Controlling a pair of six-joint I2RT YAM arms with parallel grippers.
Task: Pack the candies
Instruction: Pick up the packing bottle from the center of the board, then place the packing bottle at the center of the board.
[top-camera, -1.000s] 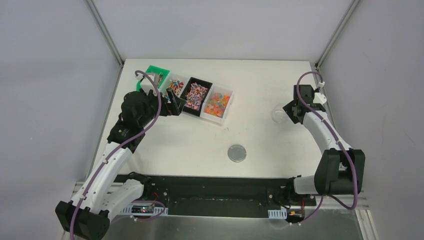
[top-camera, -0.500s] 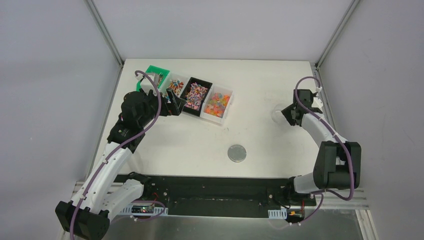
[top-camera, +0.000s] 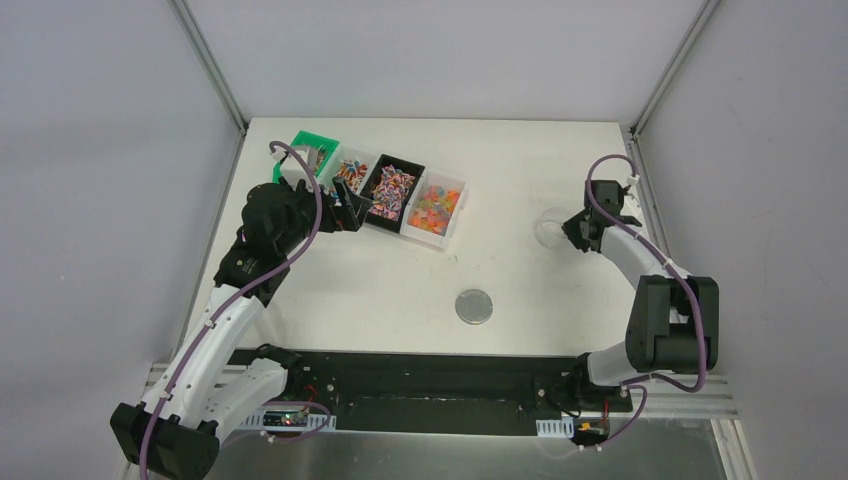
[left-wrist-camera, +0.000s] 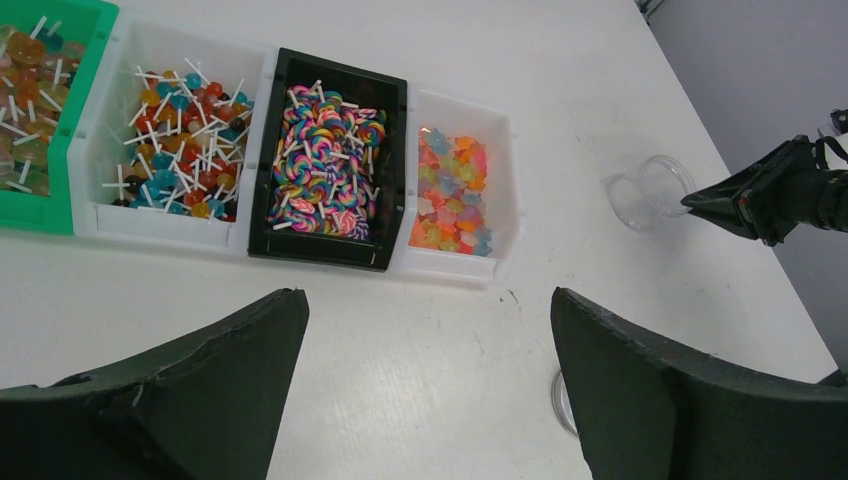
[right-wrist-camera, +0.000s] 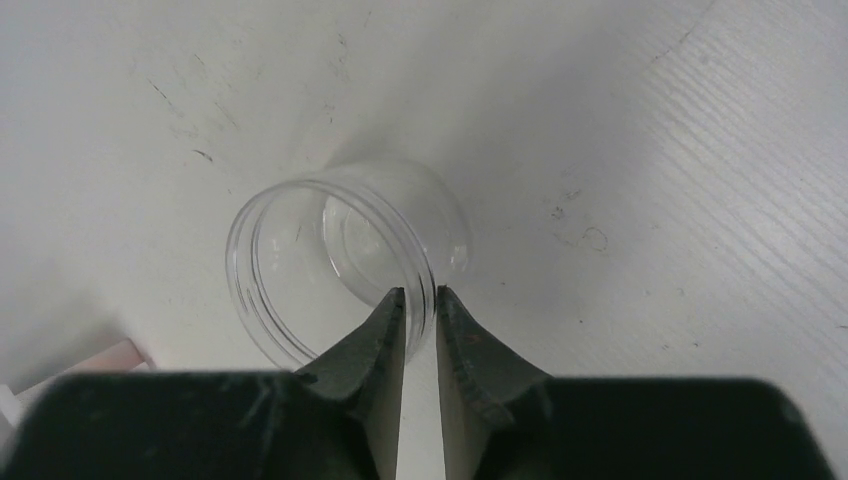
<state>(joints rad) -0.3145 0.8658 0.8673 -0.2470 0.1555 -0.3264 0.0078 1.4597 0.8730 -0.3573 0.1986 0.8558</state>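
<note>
Candies in four bins; one clear jar pinched by right gripper; left gripper wide, empty.

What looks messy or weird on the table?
Nothing has spilled: the candies all sit in their bins. The oddest thing is the clear jar. It is empty and far off to the right, with the right jaws pinching its wall, while a grey lid lies alone mid-table.

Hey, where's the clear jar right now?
In the top view the clear jar is on the right side, its rim pinched by the right end effector, far right of the candy bins.
</note>
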